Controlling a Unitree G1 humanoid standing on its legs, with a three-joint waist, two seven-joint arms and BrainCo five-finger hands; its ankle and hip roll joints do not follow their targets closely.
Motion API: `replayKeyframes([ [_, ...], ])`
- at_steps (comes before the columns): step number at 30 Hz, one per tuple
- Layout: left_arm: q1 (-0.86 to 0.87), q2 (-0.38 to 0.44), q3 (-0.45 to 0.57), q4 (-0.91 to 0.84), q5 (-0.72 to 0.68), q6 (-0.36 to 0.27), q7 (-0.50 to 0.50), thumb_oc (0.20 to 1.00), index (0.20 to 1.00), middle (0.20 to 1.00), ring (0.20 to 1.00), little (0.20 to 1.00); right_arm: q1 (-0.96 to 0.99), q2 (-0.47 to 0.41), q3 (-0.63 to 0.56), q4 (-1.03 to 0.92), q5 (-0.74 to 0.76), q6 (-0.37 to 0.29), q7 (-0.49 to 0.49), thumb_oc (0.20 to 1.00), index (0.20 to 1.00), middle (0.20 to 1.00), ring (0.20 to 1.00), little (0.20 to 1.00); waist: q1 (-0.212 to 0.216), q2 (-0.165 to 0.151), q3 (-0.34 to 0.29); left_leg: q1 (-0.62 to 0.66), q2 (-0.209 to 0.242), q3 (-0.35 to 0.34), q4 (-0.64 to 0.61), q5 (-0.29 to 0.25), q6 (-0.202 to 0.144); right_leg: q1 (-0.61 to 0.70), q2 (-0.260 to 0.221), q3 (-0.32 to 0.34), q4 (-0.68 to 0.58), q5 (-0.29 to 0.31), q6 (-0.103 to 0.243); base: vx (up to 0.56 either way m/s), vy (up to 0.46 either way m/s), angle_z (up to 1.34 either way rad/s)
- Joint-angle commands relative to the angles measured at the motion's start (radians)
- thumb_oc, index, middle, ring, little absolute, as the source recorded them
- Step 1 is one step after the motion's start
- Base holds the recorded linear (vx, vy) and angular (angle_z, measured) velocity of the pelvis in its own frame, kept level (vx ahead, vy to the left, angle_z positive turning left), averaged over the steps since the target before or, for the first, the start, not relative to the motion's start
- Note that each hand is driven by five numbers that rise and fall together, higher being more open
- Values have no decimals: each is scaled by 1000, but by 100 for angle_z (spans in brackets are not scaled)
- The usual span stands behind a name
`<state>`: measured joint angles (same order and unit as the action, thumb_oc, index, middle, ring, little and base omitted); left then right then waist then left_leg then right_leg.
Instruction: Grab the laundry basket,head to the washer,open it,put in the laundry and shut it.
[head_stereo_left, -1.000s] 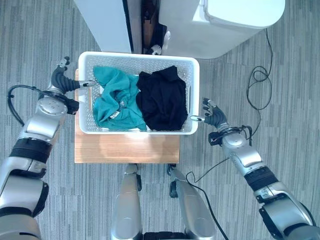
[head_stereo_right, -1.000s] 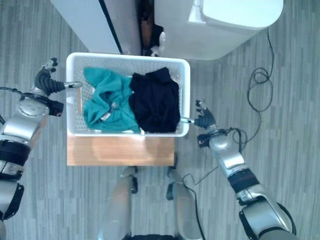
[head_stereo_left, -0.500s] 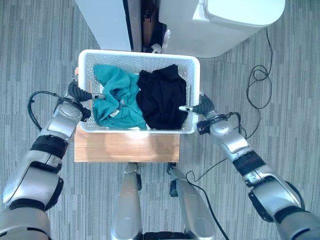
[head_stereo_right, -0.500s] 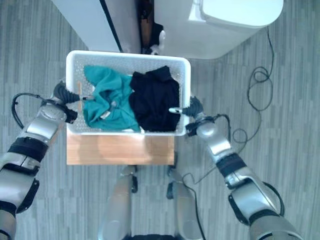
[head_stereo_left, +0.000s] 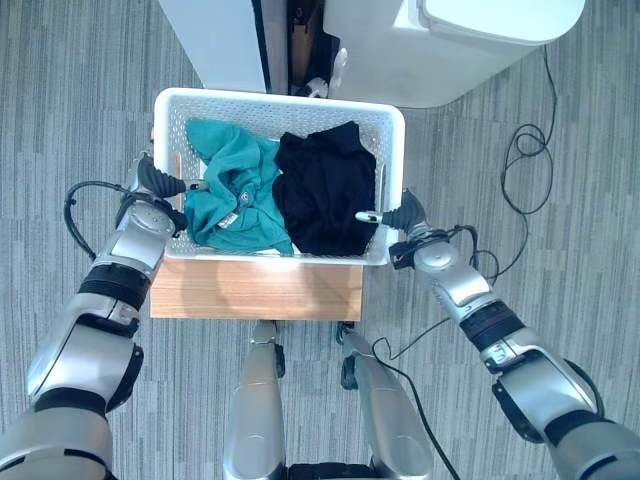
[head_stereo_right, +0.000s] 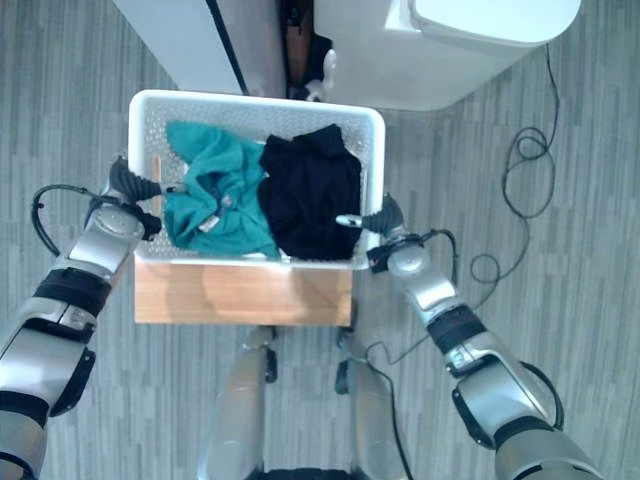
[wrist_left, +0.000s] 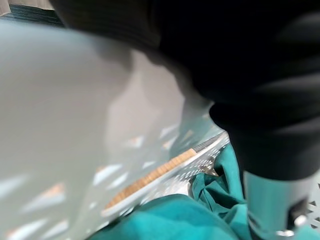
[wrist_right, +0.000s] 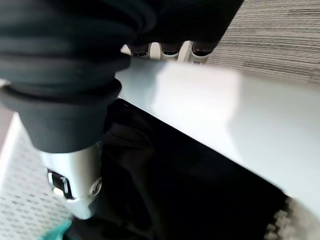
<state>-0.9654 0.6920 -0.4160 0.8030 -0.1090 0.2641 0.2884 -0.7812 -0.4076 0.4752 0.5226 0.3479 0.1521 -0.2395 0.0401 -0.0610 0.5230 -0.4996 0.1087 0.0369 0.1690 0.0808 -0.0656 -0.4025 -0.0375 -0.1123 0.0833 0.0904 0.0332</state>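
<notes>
White basket (head_stereo_left: 278, 101) on wooden table (head_stereo_left: 255, 291)

even bright light, blurred wrist close-ups

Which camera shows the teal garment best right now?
The left eye view: the whole teal garment lies in the white basket's left half beside the black garment. The right eye view shows the same. The left wrist view catches only folds; the right wrist view a sliver.

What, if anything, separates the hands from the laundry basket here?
Nothing visible: the left hand and right hand are already at the opposite side rims of the laundry basket, thumbs reaching inside over the clothes.
</notes>
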Motion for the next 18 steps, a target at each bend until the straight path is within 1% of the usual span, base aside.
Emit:
replayKeyframes([
  [1, -40, -73, -57, 40, 10, -20, -26, 1000, 1000, 1000, 1000, 1000, -18, -2, 5, -82, 17, -43, -4, 1000, 1000, 1000, 1000, 1000, -6, 8, -20, -56, 36, -54, 106, -103, -28, -38, -175, -47, 48, -17, 109, -8, 3, 5],
  [2, -40, -73, -57, 40, 10, -20, -26, 1000, 1000, 1000, 1000, 1000, -18, -2, 5, -82, 17, -43, -4, 1000, 1000, 1000, 1000, 1000, -6, 8, -20, -56, 36, -54, 106, -103, -28, -38, -175, -47, 48, -17, 109, 0, 0, 0],
  [3, -42, -72, -60, 39, 14, -21, -29, 821, 821, 821, 821, 821, -15, -7, 4, -89, 19, -45, -2, 1000, 1000, 1000, 1000, 1000, -8, 7, -20, -56, 35, -53, 104, -102, -29, -40, -175, -47, 47, -17, 109, 0, 0, 0],
  [4, -48, -72, -67, 43, 16, -22, -30, 711, 711, 711, 711, 711, -11, -13, 4, -99, 20, -45, -1, 1000, 1000, 1000, 1000, 1000, -9, 6, -19, -59, 36, -53, 101, -100, -30, -43, -174, -48, 47, -16, 110, 0, 0, 0],
  [5, -56, -72, -71, 50, 23, -24, -32, 711, 711, 711, 711, 711, -6, -18, 4, -106, 17, -44, 2, 1000, 1000, 1000, 1000, 1000, -10, 4, -20, -62, 36, -53, 100, -99, -31, -46, -175, -48, 47, -16, 110, 0, 0, 0],
  [6, -68, -73, -73, 63, 27, -25, -25, 200, 200, 200, 200, 200, -4, -25, 4, -112, 15, -44, 2, 200, 200, 200, 200, 200, -11, 3, -21, -63, 36, -54, 96, -97, -32, -48, -175, -48, 46, -15, 110, 4, -16, 3],
  [9, -71, -70, -77, 58, 53, -28, -27, 200, 200, 200, 200, 200, 6, -42, -1, -138, 1, -54, 2, 200, 200, 200, 200, 200, -15, 1, -23, -66, 38, -56, 85, -90, -36, -52, -174, -53, 42, -13, 112, 11, -16, 5],
  [12, -35, -67, -53, -30, 111, -30, -6, 200, 200, 200, 200, 200, 40, -57, -45, -181, -50, -55, -14, 200, 200, 200, 200, 200, -13, 3, -24, -65, 36, -58, 63, -78, -38, -50, -172, -58, 37, -15, 112, 12, -42, 17],
  [14, -23, -69, -43, -44, 121, -30, 0, 200, 200, 200, 200, 200, 49, -59, -53, -192, -63, -55, -18, 200, 200, 200, 200, 200, -15, 4, -27, -62, 35, -57, 55, -75, -39, -50, -173, -59, 36, -15, 112, 10, -16, 10],
  [18, 18, -72, -8, -85, 130, -43, 15, 200, 200, 200, 200, 200, 79, -54, -86, -215, -80, -58, -40, 200, 200, 200, 200, 200, -14, 10, -35, -45, 30, -53, 14, -51, -43, -44, -178, -64, 32, -18, 115, 1, -7, 2],
])
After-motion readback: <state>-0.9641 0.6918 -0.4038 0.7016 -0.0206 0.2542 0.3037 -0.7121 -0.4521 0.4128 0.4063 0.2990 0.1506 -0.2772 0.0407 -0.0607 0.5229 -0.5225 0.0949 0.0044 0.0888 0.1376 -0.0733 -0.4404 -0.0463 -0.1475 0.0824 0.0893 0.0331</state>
